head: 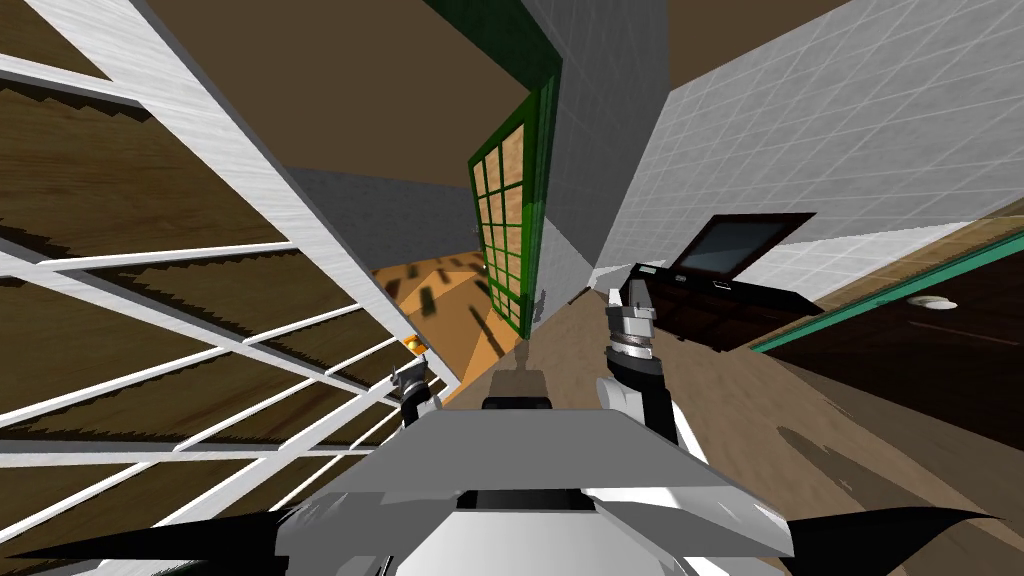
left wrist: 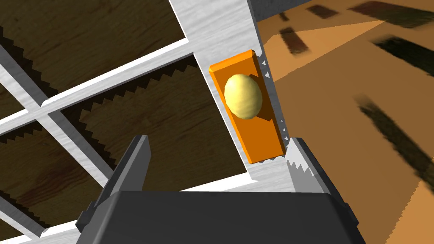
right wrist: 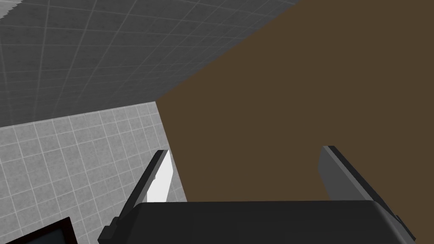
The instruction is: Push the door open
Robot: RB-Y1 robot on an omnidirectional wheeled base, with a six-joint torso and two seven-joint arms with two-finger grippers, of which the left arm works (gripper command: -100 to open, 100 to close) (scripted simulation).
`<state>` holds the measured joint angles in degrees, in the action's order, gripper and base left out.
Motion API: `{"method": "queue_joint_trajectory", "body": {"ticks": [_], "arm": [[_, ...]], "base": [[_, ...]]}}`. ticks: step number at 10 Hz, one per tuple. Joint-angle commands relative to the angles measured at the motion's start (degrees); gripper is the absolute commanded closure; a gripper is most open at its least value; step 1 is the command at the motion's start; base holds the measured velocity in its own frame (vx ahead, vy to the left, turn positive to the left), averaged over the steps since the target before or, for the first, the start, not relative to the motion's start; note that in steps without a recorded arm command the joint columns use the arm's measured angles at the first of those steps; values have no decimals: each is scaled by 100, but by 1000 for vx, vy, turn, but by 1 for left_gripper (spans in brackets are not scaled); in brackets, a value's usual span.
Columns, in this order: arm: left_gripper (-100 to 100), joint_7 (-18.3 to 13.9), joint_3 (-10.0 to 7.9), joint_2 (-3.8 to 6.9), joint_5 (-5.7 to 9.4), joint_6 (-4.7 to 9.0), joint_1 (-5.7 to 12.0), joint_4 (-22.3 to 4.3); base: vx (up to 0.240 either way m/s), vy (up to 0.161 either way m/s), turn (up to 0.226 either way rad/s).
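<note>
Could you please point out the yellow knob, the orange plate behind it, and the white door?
yellow knob point(left wrist: 243, 95), left wrist view, middle of its rounded face.
orange plate point(left wrist: 262, 142), left wrist view, bare stretch clear of the knob.
white door point(head: 226, 150), head view, its long edge rail.

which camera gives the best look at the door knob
The left wrist view: the yellow knob on its orange plate sits large just beyond the open left gripper. The head view gives it as a tiny orange speck beside that gripper. The right wrist camera faces elsewhere.
</note>
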<state>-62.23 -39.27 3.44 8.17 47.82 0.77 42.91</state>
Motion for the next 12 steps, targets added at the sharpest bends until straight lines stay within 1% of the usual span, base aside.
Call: {"method": "queue_joint_trajectory", "body": {"ticks": [1,2,3,4,6,7,10,12], "arm": [[-100,-159,-5,-11,47,-20,2,4],[-100,-378,-15,-22,133,-43,12,-8],[-100,-530,-23,-33,208,-63,21,-19],[-100,-582,-23,-33,208,-63,21,-19],[-100,-944,-40,-56,356,-102,39,-40],[-100,-992,-40,-56,356,-102,39,-40],[-100,-1469,-58,-85,513,-144,57,-62],[-100,-1680,-65,-98,579,-161,65,-72]], "base": [[-34,-11,-48],[-38,-12,-89],[-60,-14,-125],[-39,-11,-36],[-36,-21,-89],[-29,-15,-39],[-31,-13,-70],[-31,-14,-52]]}}
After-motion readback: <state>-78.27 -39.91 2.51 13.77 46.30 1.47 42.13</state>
